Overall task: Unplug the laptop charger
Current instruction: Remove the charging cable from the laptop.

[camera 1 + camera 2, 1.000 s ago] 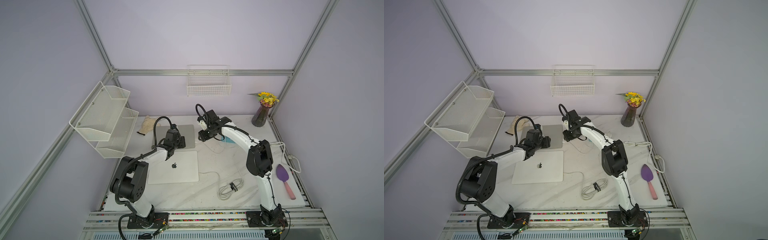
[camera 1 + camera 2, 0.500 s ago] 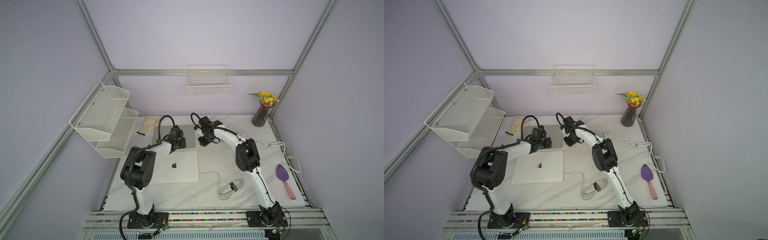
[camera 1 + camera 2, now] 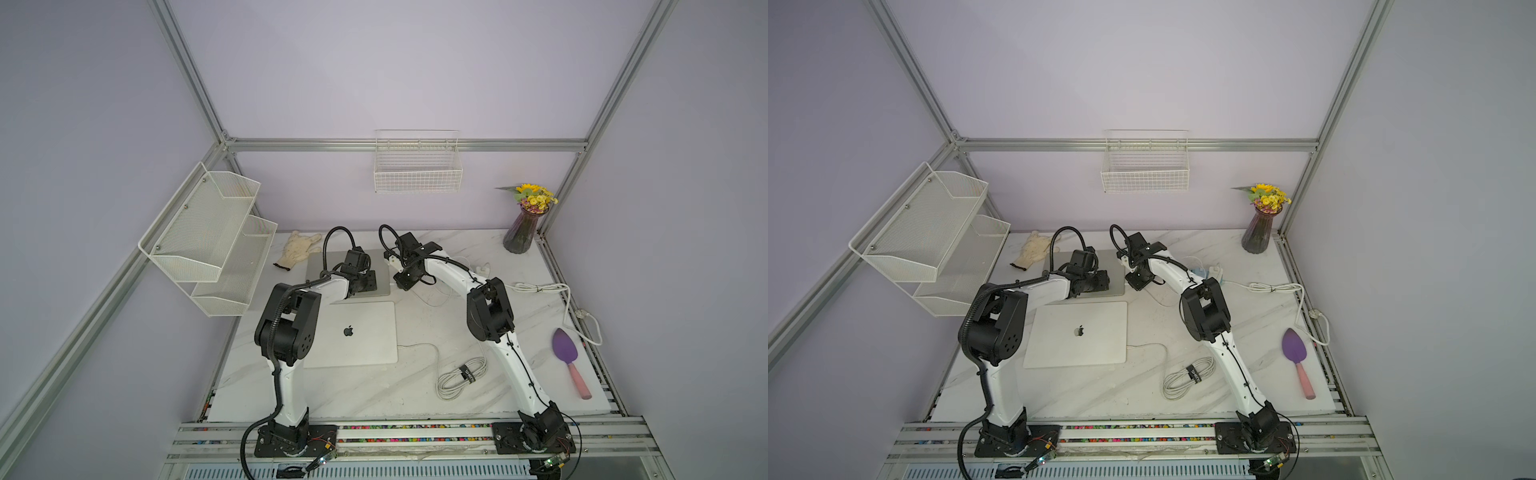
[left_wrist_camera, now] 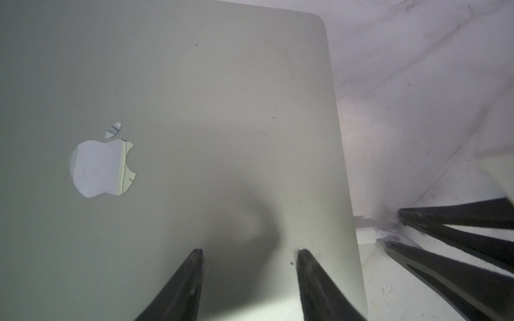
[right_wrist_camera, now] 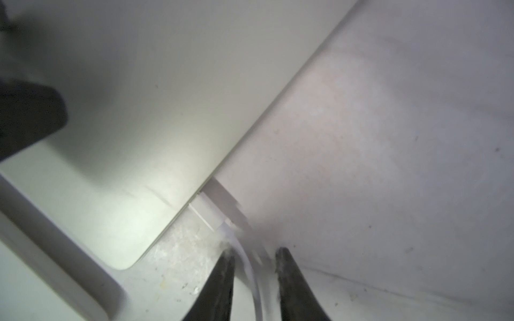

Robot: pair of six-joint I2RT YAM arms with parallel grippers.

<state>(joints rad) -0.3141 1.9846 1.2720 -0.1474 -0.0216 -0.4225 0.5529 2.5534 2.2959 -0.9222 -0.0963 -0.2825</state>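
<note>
Silver aluminium fills most of the left wrist view. The rear MacBook [image 4: 222, 83] lies shut on the marble tabletop [image 5: 389, 125]. The white charger plug [image 5: 218, 204] is seated in the laptop's edge facing the right arm, close to the corner nearest the robot. The left gripper [image 4: 247, 253] has its jaws parted and holds nothing, with both tips hovering over the lid just inside that edge. The right gripper [image 5: 254, 254] straddles the charger cable [image 5: 250, 264] just beyond the plug. Its jaws are narrow, but blur hides whether they actually pinch the cord.

The step in hand looks like securing a grip for the pull. The stiff plug body is a better thing to bite than the thin cord, so it seems wise to slide the fingers toward the laptop's edge before clamping. The pull should run straight out from that edge, level with the table, with no upward lever on the port. Downward pressure from the left tips should stop the MacBook skidding along. A second MacBook [image 3: 353, 332], in front of the rear one, has its own white lead [image 3: 419, 345], which should be left alone.
</note>
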